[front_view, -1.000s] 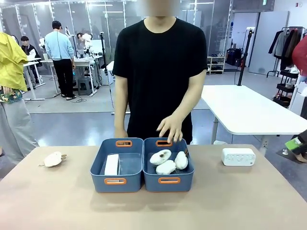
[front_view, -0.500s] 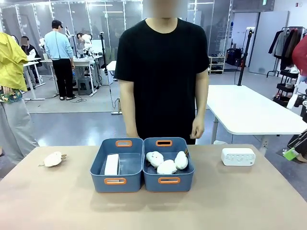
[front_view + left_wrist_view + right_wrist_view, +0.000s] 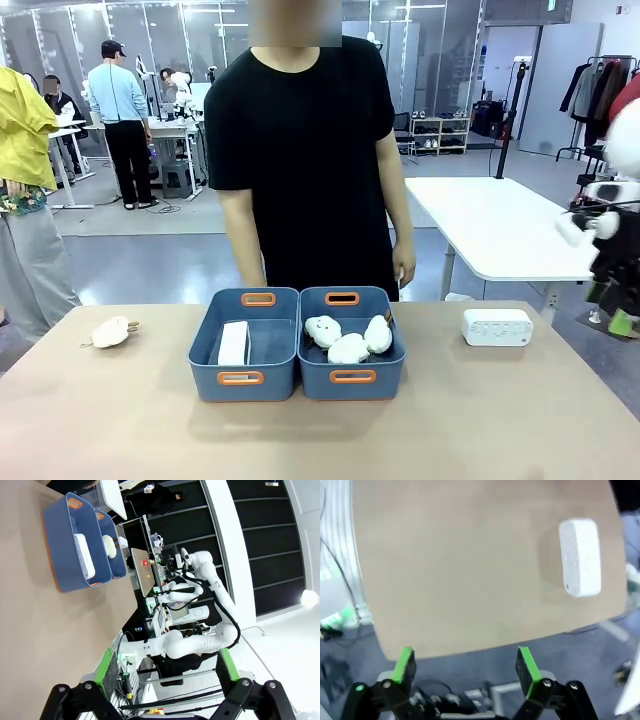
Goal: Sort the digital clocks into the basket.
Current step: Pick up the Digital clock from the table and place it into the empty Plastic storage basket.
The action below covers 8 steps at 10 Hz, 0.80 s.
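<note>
One digital clock [image 3: 233,343] is seen lying in the left basket [image 3: 280,385]; the second clock [image 3: 497,327] sits on the tabletop [image 3: 120,420], well right. Left fingers [image 3: 111,667] and right fingers [image 3: 406,662] are held wide, empty. Next, the second clock must be straddled and gripped.

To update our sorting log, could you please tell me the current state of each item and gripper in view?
First digital clock: inside the left basket.
Second digital clock: on the table, right of both baskets, unsorted.
Right basket: holds three plush toys.
Fourth plush toy: on the table, left of the baskets.
Left gripper: open, empty.
Right gripper: open, empty.
</note>
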Each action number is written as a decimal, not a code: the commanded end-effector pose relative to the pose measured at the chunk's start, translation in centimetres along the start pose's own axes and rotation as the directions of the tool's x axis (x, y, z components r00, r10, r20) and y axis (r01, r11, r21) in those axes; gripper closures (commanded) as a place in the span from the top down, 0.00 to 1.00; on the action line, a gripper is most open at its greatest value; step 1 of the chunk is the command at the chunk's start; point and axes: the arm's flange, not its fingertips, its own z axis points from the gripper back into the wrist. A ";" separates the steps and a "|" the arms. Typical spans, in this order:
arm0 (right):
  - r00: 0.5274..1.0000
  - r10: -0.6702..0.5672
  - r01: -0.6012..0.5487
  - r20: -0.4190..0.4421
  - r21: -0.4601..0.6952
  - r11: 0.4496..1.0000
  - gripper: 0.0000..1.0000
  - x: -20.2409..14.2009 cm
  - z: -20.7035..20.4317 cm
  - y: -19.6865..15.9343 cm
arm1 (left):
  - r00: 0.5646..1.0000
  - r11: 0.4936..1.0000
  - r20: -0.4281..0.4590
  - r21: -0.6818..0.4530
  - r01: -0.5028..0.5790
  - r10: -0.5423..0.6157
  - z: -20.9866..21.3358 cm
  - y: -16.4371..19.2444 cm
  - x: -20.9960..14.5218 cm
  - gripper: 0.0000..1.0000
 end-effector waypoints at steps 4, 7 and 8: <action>0.979 0.197 -0.201 -0.056 -0.093 0.975 1.00 3.8 -2.3 -11.1 | 1.000 1.000 0.007 0.015 0.006 -0.006 0.0 -0.3 0.2 1.00; 0.979 0.203 -0.199 0.034 -0.108 0.974 1.00 5.6 -6.9 -13.7 | 1.000 1.000 0.007 0.015 0.006 -0.006 0.0 -0.3 0.2 1.00; 0.981 0.190 -0.186 0.027 -0.109 0.977 1.00 5.7 -8.4 -14.9 | 1.000 1.000 0.007 0.015 0.006 -0.006 0.0 -0.3 0.2 1.00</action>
